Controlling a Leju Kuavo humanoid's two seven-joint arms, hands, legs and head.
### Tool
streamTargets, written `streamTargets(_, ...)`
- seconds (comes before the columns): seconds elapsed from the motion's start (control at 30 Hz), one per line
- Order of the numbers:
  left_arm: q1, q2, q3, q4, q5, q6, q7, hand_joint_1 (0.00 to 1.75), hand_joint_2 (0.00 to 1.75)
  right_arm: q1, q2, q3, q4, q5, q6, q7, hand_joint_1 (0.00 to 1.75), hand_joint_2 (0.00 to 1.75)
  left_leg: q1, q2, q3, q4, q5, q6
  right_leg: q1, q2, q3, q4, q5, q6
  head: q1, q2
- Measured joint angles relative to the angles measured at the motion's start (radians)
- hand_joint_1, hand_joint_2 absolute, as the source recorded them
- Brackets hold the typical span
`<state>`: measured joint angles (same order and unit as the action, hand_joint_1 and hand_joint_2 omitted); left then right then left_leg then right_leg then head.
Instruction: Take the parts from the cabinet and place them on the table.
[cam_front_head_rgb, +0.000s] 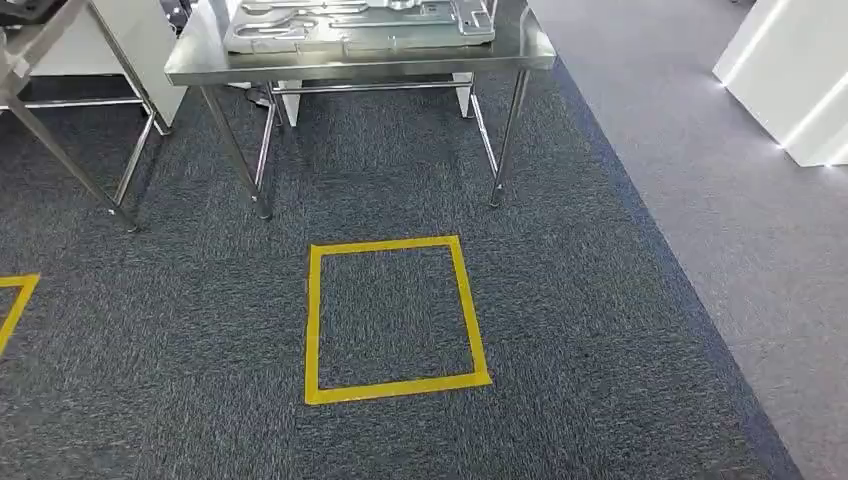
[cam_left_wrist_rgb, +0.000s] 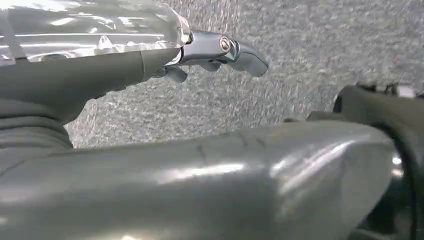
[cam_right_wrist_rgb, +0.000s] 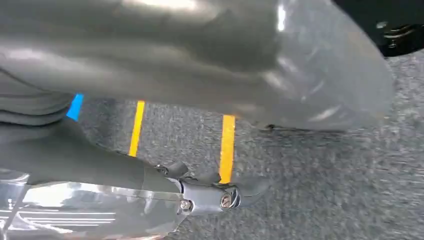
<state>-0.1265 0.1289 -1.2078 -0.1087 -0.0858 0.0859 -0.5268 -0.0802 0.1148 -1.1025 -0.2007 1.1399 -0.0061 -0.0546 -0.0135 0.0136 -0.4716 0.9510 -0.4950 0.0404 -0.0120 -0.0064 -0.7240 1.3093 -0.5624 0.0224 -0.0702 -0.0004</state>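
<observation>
A steel table (cam_front_head_rgb: 360, 62) stands ahead at the top of the head view, with flat silver metal parts (cam_front_head_rgb: 360, 25) lying on its top. My left hand (cam_left_wrist_rgb: 100, 75) hangs over grey carpet; its dark finger (cam_left_wrist_rgb: 225, 50) stretches out straight, its thick thumb (cam_left_wrist_rgb: 200, 180) lies apart from it, and nothing is between them. My right hand (cam_right_wrist_rgb: 100, 170) also hangs above the carpet, with a finger (cam_right_wrist_rgb: 220, 195) stretched out and nothing held.
A yellow tape square (cam_front_head_rgb: 393, 318) marks the dark carpet in front of the table. Another yellow tape corner (cam_front_head_rgb: 15, 305) and a second steel frame (cam_front_head_rgb: 60, 110) are at the left. A white unit (cam_front_head_rgb: 790, 70) stands on lighter floor at the right.
</observation>
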Motion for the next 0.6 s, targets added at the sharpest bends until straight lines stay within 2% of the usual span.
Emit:
streamTargets(0.03, 0.000, 0.000, 0.000, 0.000, 0.000, 0.000, 0.000, 0.00, 0.00, 0.000, 0.000, 0.000, 0.000, 0.000, -0.001, 0.000, 0.00, 0.00, -0.001, 0.000, -0.008, 0.008, 0.002, 0.000, 0.001, 0.000, 0.055, -0.067, 0.027, -0.004, 0.000, 0.000)
streamTargets(0.07, -0.001, 0.000, 0.000, 0.000, 0.000, 0.000, 0.000, 0.00, 0.00, 0.000, 0.000, 0.000, 0.000, 0.000, -0.001, 0.000, 0.00, 0.00, -0.003, 0.000, -0.015, 0.015, 0.002, -0.001, 0.005, 0.000, 0.124, -0.165, 0.059, -0.011, 0.000, 0.000)
streamTargets(0.1, -0.001, 0.000, 0.000, 0.000, 0.000, 0.000, 0.000, 0.00, 0.00, -0.002, 0.000, 0.000, 0.000, 0.000, -0.001, 0.000, 0.00, 0.00, -0.005, 0.000, -0.019, 0.021, 0.002, -0.001, 0.009, 0.001, 0.187, -0.255, 0.079, -0.024, 0.000, 0.000)
streamTargets(0.13, -0.001, -0.005, 0.000, -0.002, 0.000, 0.000, 0.000, 0.00, 0.00, -0.006, -0.004, 0.000, -0.001, 0.000, -0.002, 0.000, 0.00, 0.00, -0.006, 0.002, -0.023, 0.027, 0.003, -0.005, 0.015, -0.001, 0.212, -0.307, 0.054, -0.040, 0.000, 0.000)
streamTargets(0.17, -0.002, -0.002, -0.001, -0.002, 0.000, 0.001, 0.000, 0.00, 0.00, -0.005, -0.003, 0.000, 0.000, 0.000, -0.002, 0.000, 0.00, 0.00, -0.008, 0.001, -0.030, 0.032, 0.004, -0.011, 0.016, -0.004, 0.209, -0.310, 0.068, -0.037, 0.000, 0.000)
streamTargets(0.27, -0.003, -0.002, -0.004, -0.002, 0.000, 0.006, 0.004, 0.00, 0.00, -0.005, -0.002, 0.000, 0.000, 0.003, -0.002, 0.012, 0.00, 0.00, -0.004, 0.002, -0.034, 0.027, 0.013, -0.026, 0.019, -0.004, 0.204, -0.312, 0.075, -0.046, 0.000, 0.000)
streamTargets(0.3, -0.003, 0.004, -0.008, -0.001, 0.000, 0.006, 0.005, 0.00, 0.00, -0.004, 0.000, 0.000, 0.000, 0.008, -0.002, 0.022, 0.00, 0.00, -0.007, -0.001, -0.034, 0.038, 0.006, -0.030, 0.002, -0.011, 0.207, -0.327, 0.087, -0.048, 0.000, 0.000)
streamTargets(0.33, -0.003, 0.003, -0.011, -0.002, 0.000, 0.006, 0.005, 0.00, 0.00, -0.003, 0.000, 0.000, 0.000, 0.011, -0.003, 0.030, 0.00, 0.00, -0.005, -0.006, -0.048, 0.065, -0.018, -0.038, 0.002, -0.014, 0.204, -0.332, 0.090, -0.053, 0.000, 0.000)
streamTargets(0.37, -0.003, 0.004, -0.015, -0.002, 0.000, 0.006, 0.006, 0.00, 0.00, -0.003, -0.001, 0.000, 0.000, 0.013, -0.004, 0.039, 0.00, 0.00, 0.002, -0.007, -0.080, 0.130, -0.063, -0.045, 0.002, -0.017, 0.199, -0.332, 0.093, -0.057, 0.000, 0.000)
streamTargets(0.4, -0.001, 0.006, -0.016, -0.001, 0.000, 0.006, 0.007, 0.00, 0.00, -0.003, -0.001, 0.000, 0.000, 0.014, -0.005, 0.042, 0.00, 0.00, 0.009, -0.007, -0.118, 0.214, -0.108, -0.054, 0.002, -0.020, 0.195, -0.331, 0.094, -0.056, 0.000, 0.000)
streamTargets(0.43, 0.001, 0.006, -0.016, -0.001, 0.000, 0.006, 0.008, 0.00, 0.00, -0.001, -0.001, 0.000, 0.000, 0.015, -0.006, 0.045, 0.00, 0.00, 0.014, -0.007, -0.152, 0.290, -0.140, -0.060, 0.002, -0.025, 0.192, -0.331, 0.095, -0.055, 0.000, 0.000)
streamTargets(0.47, 0.004, 0.006, -0.017, -0.001, 0.000, 0.006, 0.009, 0.00, 0.00, 0.001, -0.001, 0.000, 0.000, 0.015, -0.006, 0.049, 0.00, 0.00, 0.018, -0.007, -0.174, 0.341, -0.152, -0.066, 0.001, -0.030, 0.189, -0.329, 0.096, -0.054, 0.000, 0.000)
streamTargets(0.5, 0.007, 0.006, -0.018, -0.001, 0.000, 0.006, 0.010, 0.00, 0.00, 0.002, -0.002, 0.000, 0.000, 0.015, -0.006, 0.052, 0.00, 0.00, 0.025, -0.006, -0.174, 0.343, -0.137, -0.071, 0.000, -0.038, 0.188, -0.327, 0.096, -0.054, 0.000, 0.000)
streamTargets(0.53, 0.008, 0.006, -0.018, -0.001, 0.000, 0.006, 0.010, 0.00, 0.00, 0.003, -0.002, 0.000, 0.000, 0.014, -0.006, 0.052, 0.00, 0.00, 0.030, -0.005, -0.150, 0.292, -0.101, -0.075, -0.002, -0.046, 0.187, -0.324, 0.095, -0.052, 0.000, 0.000)
streamTargets(0.57, 0.007, 0.006, -0.018, -0.001, 0.000, 0.006, 0.010, 0.00, 0.00, 0.003, -0.002, 0.000, 0.000, 0.014, -0.006, 0.052, 0.00, 0.00, 0.034, 0.000, -0.106, 0.204, -0.053, -0.078, -0.004, -0.054, 0.186, -0.320, 0.093, -0.048, 0.000, 0.000)
streamTargets(0.6, 0.006, 0.006, -0.018, -0.001, 0.000, 0.007, 0.010, 0.00, 0.00, 0.003, -0.002, 0.000, 0.000, 0.013, -0.006, 0.052, 0.00, 0.00, 0.037, 0.018, -0.057, 0.109, -0.010, -0.080, -0.005, -0.062, 0.186, -0.315, 0.090, -0.043, 0.000, 0.000)
